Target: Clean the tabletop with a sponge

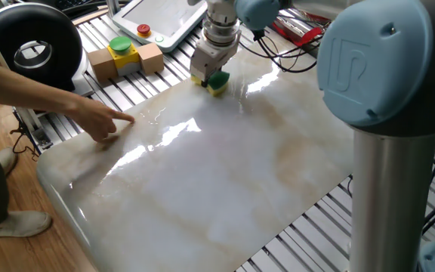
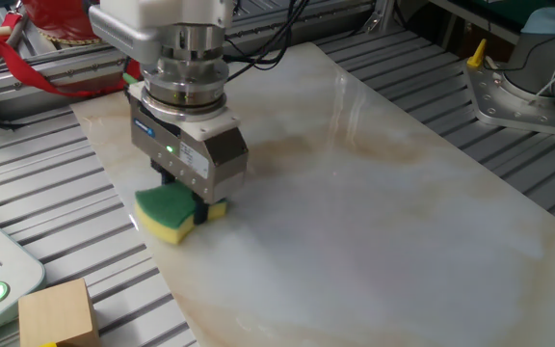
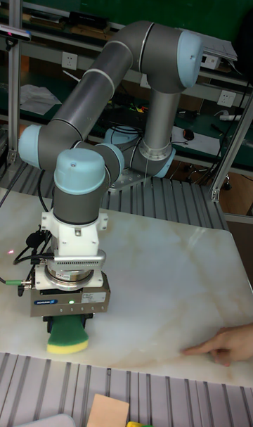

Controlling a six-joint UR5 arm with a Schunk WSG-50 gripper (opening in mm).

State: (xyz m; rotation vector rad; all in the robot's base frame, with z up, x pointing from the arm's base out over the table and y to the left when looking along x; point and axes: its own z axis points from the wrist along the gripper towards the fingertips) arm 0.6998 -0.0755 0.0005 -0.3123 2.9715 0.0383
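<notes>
The sponge [image 1: 217, 81] [image 2: 170, 209] [image 3: 67, 335], green on top of yellow, rests flat on the tabletop [image 1: 225, 181] [image 2: 403, 222] [image 3: 169, 286] near its far edge, by a corner. My gripper [image 1: 208, 78] [image 2: 193, 204] [image 3: 67, 325] stands upright over it, shut on the sponge and pressing it onto the white marble-look slab. Part of the sponge sticks out beside the fingers, whose tips show below the gripper body.
A person's hand [image 1: 108, 123] [image 3: 221, 345] points at the slab near its left edge. Wooden blocks with a yellow-and-green button [image 1: 124, 54], a black round device [image 1: 32, 49] and a teach pendant [image 1: 157, 19] lie on the grey slats beyond. The arm's column [image 1: 387, 151] stands at right.
</notes>
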